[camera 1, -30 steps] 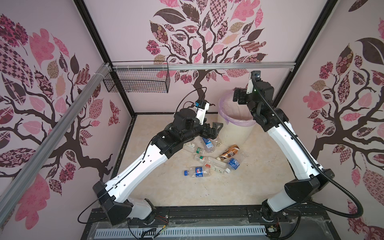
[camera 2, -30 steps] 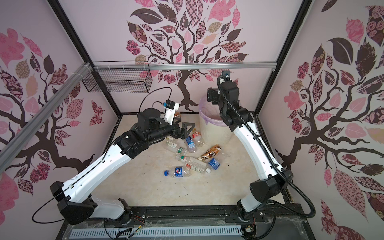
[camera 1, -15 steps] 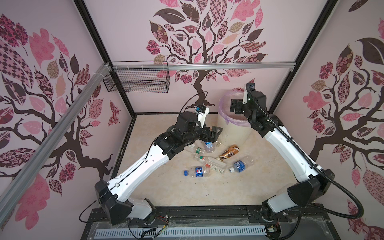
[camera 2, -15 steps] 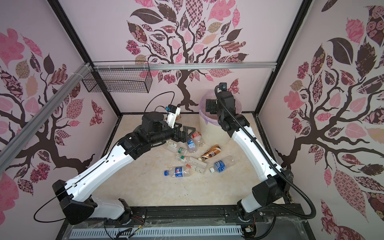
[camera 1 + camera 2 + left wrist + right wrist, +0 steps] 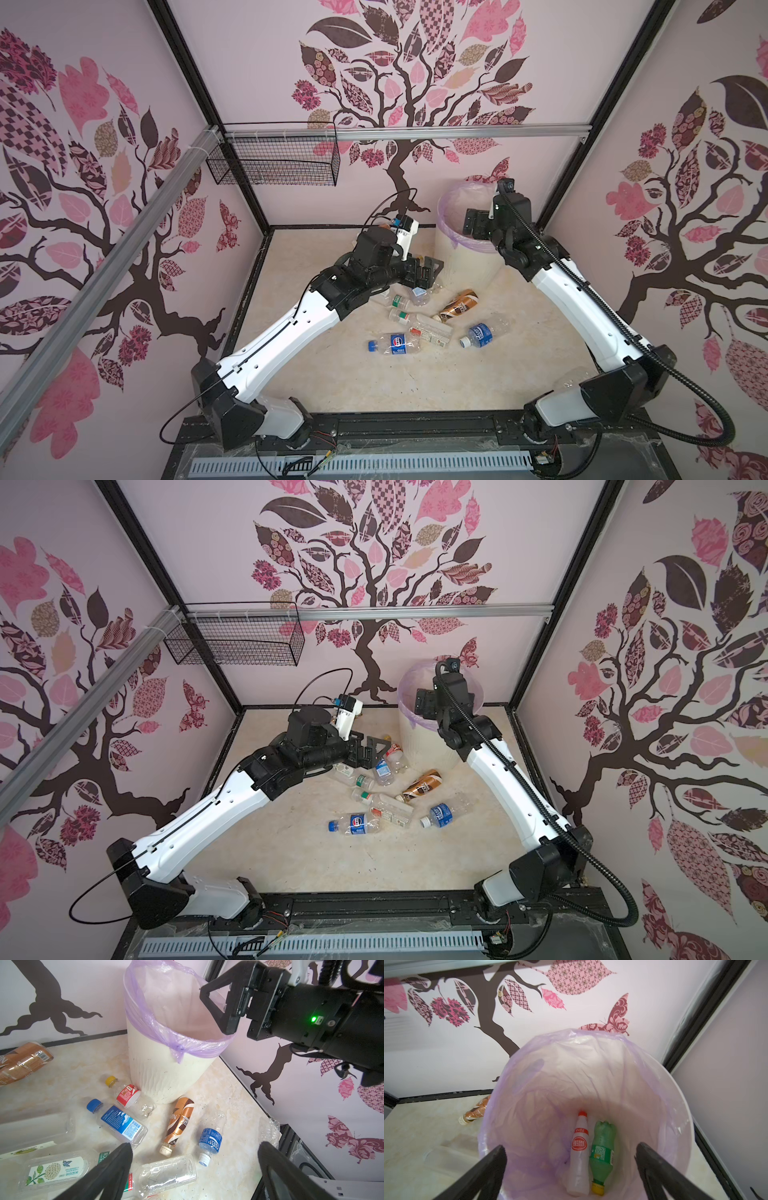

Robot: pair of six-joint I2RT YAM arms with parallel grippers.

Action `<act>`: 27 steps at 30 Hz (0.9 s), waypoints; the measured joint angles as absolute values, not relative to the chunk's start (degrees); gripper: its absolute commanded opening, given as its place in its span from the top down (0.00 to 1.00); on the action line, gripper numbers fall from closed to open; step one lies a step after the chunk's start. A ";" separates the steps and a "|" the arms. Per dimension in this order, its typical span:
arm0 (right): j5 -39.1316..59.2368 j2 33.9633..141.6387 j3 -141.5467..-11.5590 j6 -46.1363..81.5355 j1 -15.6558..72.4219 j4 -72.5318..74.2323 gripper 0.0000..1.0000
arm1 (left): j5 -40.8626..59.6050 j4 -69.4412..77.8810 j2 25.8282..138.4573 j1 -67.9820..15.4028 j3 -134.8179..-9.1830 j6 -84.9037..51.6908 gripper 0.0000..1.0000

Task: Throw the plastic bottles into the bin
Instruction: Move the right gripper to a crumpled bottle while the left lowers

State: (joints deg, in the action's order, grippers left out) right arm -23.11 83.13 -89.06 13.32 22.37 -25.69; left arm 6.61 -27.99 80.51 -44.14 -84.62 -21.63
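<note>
The bin (image 5: 461, 257) (image 5: 409, 733) (image 5: 166, 1076) stands at the back with a lilac liner (image 5: 591, 1076). Inside lie a white red-capped bottle (image 5: 579, 1147) and a green bottle (image 5: 602, 1147). My right gripper (image 5: 473, 222) (image 5: 424, 702) (image 5: 571, 1148) hangs open and empty over its mouth. Several plastic bottles lie on the floor: a brown-orange one (image 5: 459, 305) (image 5: 179, 1122), a blue-labelled one (image 5: 482, 334) (image 5: 211, 1138), a blue-capped one (image 5: 120, 1123), a red-labelled one (image 5: 129, 1095). My left gripper (image 5: 430, 268) (image 5: 376, 748) (image 5: 194, 1146) is open and empty above them, left of the bin.
A black wire basket (image 5: 274, 166) hangs on the back wall rail. A second brown-orange bottle (image 5: 20, 1061) (image 5: 477, 1112) lies behind the bin's left side. A crumpled clear bottle (image 5: 270, 1130) rests by the right wall. Walls close in on three sides.
My right gripper has come down and forward over the bin's mouth. The blue-labelled bottle shifted a little to the right on the floor. The left gripper came down slightly.
</note>
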 measured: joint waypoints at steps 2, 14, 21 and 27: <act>-22.65 80.88 -86.98 15.16 22.37 -27.73 0.00 | 7.09 -28.05 80.51 -44.14 -84.51 -22.02 0.02; -26.65 66.85 -80.53 18.83 22.37 -36.62 0.00 | 12.67 -28.05 80.49 -44.14 -84.25 -22.72 0.02; -29.91 61.89 -70.06 25.26 14.31 -45.82 0.01 | 16.19 -26.65 80.49 -45.43 -80.03 -25.54 0.02; -29.65 54.76 -57.95 28.58 3.73 -50.26 0.01 | 18.24 -26.46 80.49 -50.06 -79.68 -26.22 0.02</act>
